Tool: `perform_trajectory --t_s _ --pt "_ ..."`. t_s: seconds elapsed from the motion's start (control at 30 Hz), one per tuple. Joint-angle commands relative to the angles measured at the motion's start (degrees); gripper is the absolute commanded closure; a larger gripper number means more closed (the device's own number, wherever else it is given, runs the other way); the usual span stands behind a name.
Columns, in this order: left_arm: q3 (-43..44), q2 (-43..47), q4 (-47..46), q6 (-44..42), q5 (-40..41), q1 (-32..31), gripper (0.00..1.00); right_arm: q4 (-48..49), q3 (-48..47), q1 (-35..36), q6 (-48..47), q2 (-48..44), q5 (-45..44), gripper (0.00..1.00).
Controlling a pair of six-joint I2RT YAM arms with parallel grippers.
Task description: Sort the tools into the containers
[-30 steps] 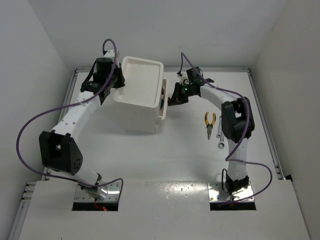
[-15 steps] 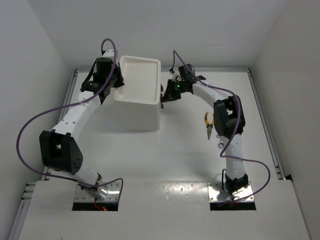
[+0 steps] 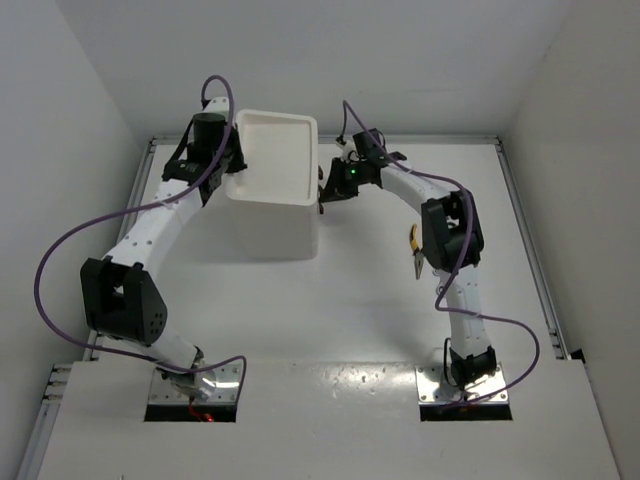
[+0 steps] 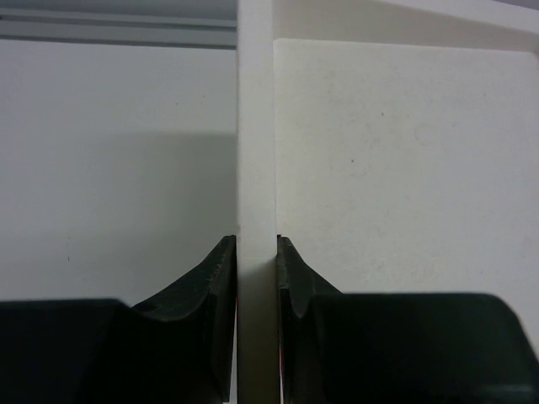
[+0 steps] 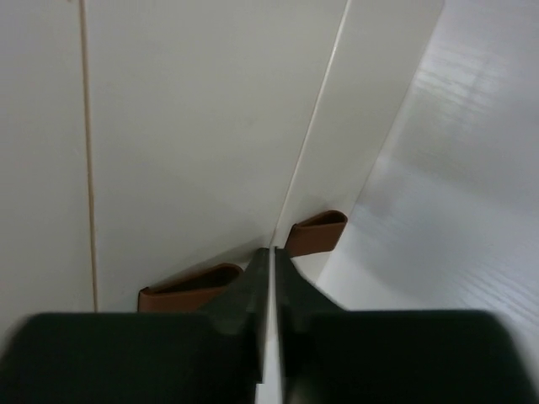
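Note:
The white container [image 3: 275, 228] stands at the back of the table, its drawers pushed in. My left gripper [image 3: 232, 168] is shut on the left rim of its tray top; in the left wrist view the rim [image 4: 255, 126] runs straight between the fingers of that gripper [image 4: 256, 244]. My right gripper [image 3: 322, 192] is shut with nothing in it. Its tips [image 5: 272, 252] meet the white drawer front [image 5: 185, 126] between two brown knobs [image 5: 189, 290] [image 5: 317, 233]. Yellow-handled pliers [image 3: 413, 240] lie on the table, partly hidden behind the right arm.
White walls close in the table on the left, back and right. The right arm's elbow [image 3: 450, 235] hangs over the pliers. Purple cables loop off both arms.
A drawer on the container's right side stood open with tools inside; my right gripper moved left against it and it is now shut. The container shifted slightly left. My left gripper kept its hold.

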State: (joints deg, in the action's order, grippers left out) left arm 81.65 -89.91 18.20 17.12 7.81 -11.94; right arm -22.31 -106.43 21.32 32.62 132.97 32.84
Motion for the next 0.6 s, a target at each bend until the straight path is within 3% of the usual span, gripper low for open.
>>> perform_trajectory --t_s 0.0,0.07,0.1,0.33,0.5,0.57 --pt "-2.3 -5.3 5.4 2.8 -1.5 0.3 1.0 7.6 -1.2 6.2 2.8 -2.3 6.6 0.86" --pt "-2.3 -5.8 5.4 1.6 -2.0 0.3 1.0 8.2 0.3 5.4 0.6 -4.6 6.6 0.69" --pt "-2.3 -5.8 5.4 1.6 -2.0 0.3 1.0 8.2 1.0 5.4 -0.4 -5.6 6.6 0.66" --pt "-0.6 -6.3 6.7 -1.3 -5.8 0.8 1.0 9.3 11.6 -3.1 -13.5 -17.3 10.7 0.65" --pt "1.4 -8.4 7.3 -2.4 -8.2 1.3 1.0 22.4 22.8 -7.8 -27.0 -23.7 20.1 0.64" --pt "2.8 -9.1 8.7 -3.6 -10.9 1.8 1.0 30.2 25.6 -8.6 -27.6 -24.2 23.0 0.63"
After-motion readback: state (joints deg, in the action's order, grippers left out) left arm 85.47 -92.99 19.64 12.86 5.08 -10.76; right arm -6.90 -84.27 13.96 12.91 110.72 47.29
